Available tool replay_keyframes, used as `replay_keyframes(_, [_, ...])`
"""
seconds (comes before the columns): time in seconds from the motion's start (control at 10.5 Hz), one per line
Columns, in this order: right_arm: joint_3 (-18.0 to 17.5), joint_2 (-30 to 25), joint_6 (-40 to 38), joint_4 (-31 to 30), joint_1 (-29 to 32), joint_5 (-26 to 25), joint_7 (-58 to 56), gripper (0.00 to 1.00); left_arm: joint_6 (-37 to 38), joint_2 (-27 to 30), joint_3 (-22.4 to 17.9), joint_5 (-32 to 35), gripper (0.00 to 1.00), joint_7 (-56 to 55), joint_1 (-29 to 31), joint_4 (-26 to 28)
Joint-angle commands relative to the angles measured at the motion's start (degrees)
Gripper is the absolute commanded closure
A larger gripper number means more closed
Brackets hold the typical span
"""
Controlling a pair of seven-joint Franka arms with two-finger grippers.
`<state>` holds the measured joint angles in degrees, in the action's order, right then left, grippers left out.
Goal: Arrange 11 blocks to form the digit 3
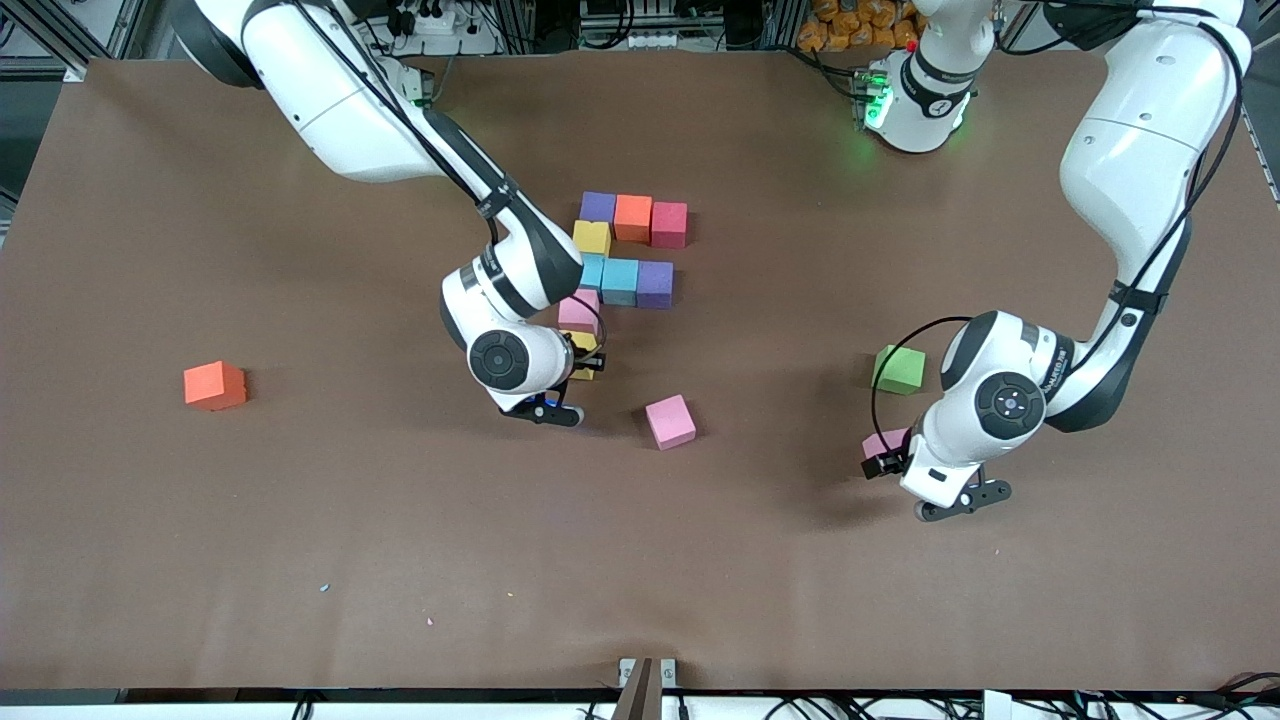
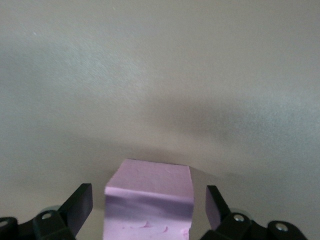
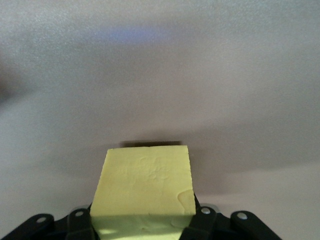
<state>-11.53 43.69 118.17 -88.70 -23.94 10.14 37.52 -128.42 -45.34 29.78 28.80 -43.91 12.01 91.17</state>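
Observation:
Several blocks form a partial figure mid-table: purple (image 1: 597, 207), orange (image 1: 632, 217) and red (image 1: 669, 224) in one bar, a yellow (image 1: 591, 238) below it, then two light blue (image 1: 620, 281) and a purple (image 1: 655, 284), then a pink (image 1: 579, 311). Just nearer the camera than that pink one, my right gripper (image 1: 588, 360) (image 3: 142, 220) is shut on a yellow block (image 1: 582, 344) (image 3: 145, 185), low at the table. My left gripper (image 1: 886, 458) (image 2: 148, 205) stands open astride a pink block (image 1: 886, 440) (image 2: 150, 185), its fingers clear of the sides. Another pink block (image 1: 670, 421) lies loose.
A green cube (image 1: 899, 369) sits beside the left arm's wrist, farther from the camera than the straddled pink block. An orange-red cube (image 1: 214, 385) lies alone toward the right arm's end of the brown table (image 1: 400, 560).

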Motion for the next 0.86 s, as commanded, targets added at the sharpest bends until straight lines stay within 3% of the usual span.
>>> replay_keyframes(0.0, [0.1, 1.0, -2.3, 1.9, -0.4, 1.0, 0.8, 1.0, 0.2, -1.7, 0.0, 1.1, 0.0, -0.5, -0.8, -1.1])
replay_keyframes(0.1, [0.0, 0.9, -2.9, 1.8, -0.4, 1.0, 0.9, 1.0, 0.1, -1.8, 0.0, 1.1, 0.0, -0.5, -0.8, -1.1])
replay_keyframes(0.29, [0.0, 0.9, -4.0, 1.6, -0.8, 1.3, 1.1, 1.0, 0.1, -1.8, 0.0, 1.0, 0.66, -0.5, -0.6, -1.2])
replay_keyframes(0.38, [0.1, 0.9, -4.0, 1.6, -0.9, 2.4, 1.2, 1.0, 0.2, -1.6, 0.0, 0.5, 0.82, -0.6, -0.4, -1.2])
replay_keyframes(0.48, [0.1, 0.9, -4.0, 1.6, -0.9, 2.6, 1.2, 1.0, 0.2, -1.3, 0.0, 0.2, 0.87, -1.9, -0.4, -1.3])
replay_keyframes(0.76, [0.2, 1.0, -3.9, 1.4, -1.3, 2.6, 1.3, 1.0, 0.4, 0.6, 0.7, 0.3, 0.87, -13.2, -0.8, -1.8])
